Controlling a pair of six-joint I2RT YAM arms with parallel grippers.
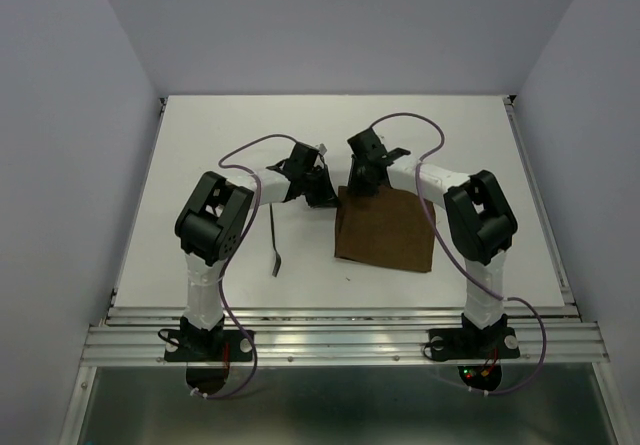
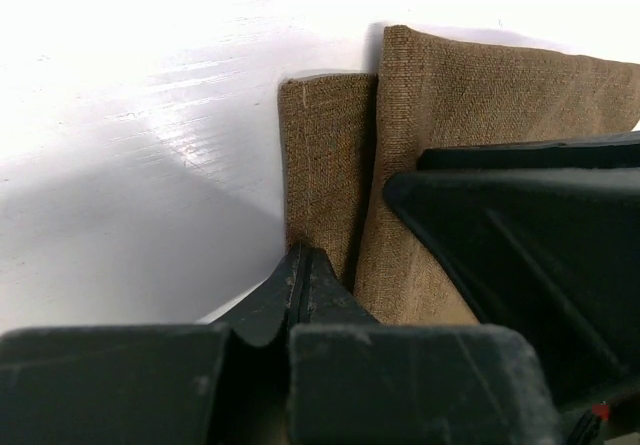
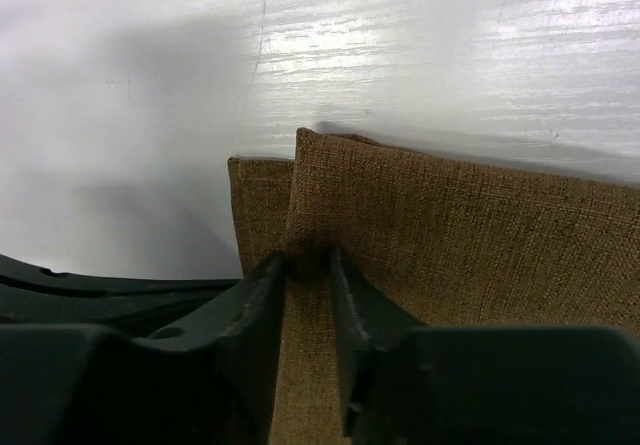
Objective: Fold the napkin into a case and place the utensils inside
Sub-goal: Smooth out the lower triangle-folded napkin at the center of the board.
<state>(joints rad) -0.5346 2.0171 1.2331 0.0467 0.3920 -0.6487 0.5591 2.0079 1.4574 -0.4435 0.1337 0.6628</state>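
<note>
Left gripper [image 2: 303, 280] has its jaws pressed together at the far edge of the napkin [image 2: 450, 125]. The brown cloth lies folded on the white table [image 2: 150, 165]; a narrower layer protrudes left.

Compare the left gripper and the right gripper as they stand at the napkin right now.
The left gripper is fully shut, fingers meeting at the napkin's lower layer; the right gripper stands with a gap between its fingers, a raised fold of cloth in that gap. In the top view the left gripper works from the napkin's left side, the right gripper from above its far edge. Both are black and at the same far left corner.
</note>
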